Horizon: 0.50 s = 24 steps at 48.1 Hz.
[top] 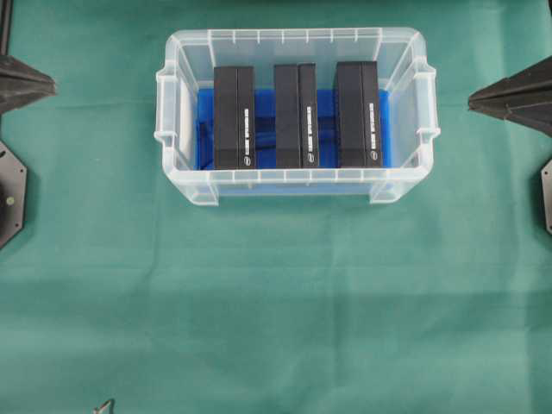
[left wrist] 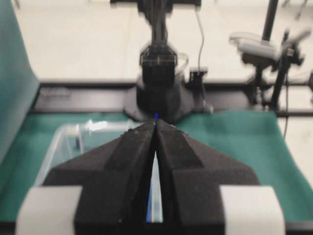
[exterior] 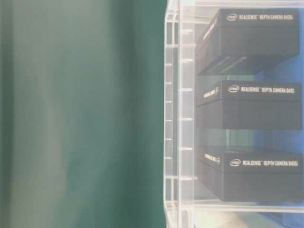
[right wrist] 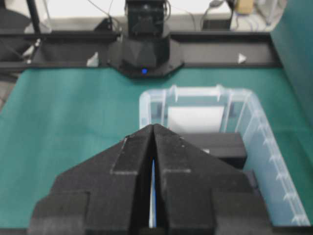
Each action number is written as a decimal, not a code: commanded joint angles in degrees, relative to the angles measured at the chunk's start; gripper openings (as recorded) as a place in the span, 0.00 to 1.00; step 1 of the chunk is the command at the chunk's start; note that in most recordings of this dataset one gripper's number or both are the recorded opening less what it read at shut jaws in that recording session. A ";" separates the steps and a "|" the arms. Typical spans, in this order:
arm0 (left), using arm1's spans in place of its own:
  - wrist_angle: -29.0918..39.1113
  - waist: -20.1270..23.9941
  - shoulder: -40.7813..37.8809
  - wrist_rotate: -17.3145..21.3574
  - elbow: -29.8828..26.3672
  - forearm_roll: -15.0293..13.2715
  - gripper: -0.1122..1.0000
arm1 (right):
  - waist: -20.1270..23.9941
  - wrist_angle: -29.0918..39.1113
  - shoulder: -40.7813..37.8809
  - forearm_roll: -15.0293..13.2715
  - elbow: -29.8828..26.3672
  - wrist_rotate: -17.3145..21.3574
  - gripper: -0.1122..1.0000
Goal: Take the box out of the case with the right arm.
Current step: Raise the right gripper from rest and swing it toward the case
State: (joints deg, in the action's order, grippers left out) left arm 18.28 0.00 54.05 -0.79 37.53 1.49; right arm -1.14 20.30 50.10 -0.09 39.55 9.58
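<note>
Boxes, three of them and all black, stood side by side inside the case point(top: 297, 185), a clear plastic tub with a blue lining that sat on the green cloth point(top: 259, 302) toward the far side of the table. The left box point(top: 234, 118), the middle box point(top: 295, 116) and the right box point(top: 358, 114) each rested on a long edge, apart from one another, with white lettering along their narrow faces. The right gripper point(top: 473, 102) hung at the right edge of the overhead view, well clear of the case, its fingertips pressed together with nothing between them. The left gripper point(top: 52, 84) mirrored it at the left edge, likewise closed on nothing and apart from the tub. Each wrist view looked over joined black fingers toward the opposite arm's base.
</note>
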 commanded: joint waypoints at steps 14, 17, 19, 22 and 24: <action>30.94 -2.37 -4.92 -4.48 -8.35 0.00 0.10 | -0.26 30.94 -4.04 -0.18 -9.32 8.00 0.10; 38.85 -3.43 -6.15 -5.27 -10.02 0.00 0.10 | -0.26 39.37 -5.80 -0.26 -11.34 9.05 0.10; 42.89 -3.87 -6.94 -5.89 -10.90 0.00 0.10 | -0.26 44.03 -6.77 -0.26 -12.48 9.58 0.10; 48.43 -4.39 -7.91 -6.94 -11.95 0.00 0.10 | -0.26 50.10 -8.44 -0.26 -13.80 10.11 0.10; 51.86 -4.57 -8.53 -7.82 -12.30 0.00 0.10 | -0.26 53.61 -9.40 -0.26 -14.59 10.20 0.10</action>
State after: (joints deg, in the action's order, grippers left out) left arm 64.16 -3.87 46.67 -7.65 27.51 1.49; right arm -1.23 67.15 42.28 -0.18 27.86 19.60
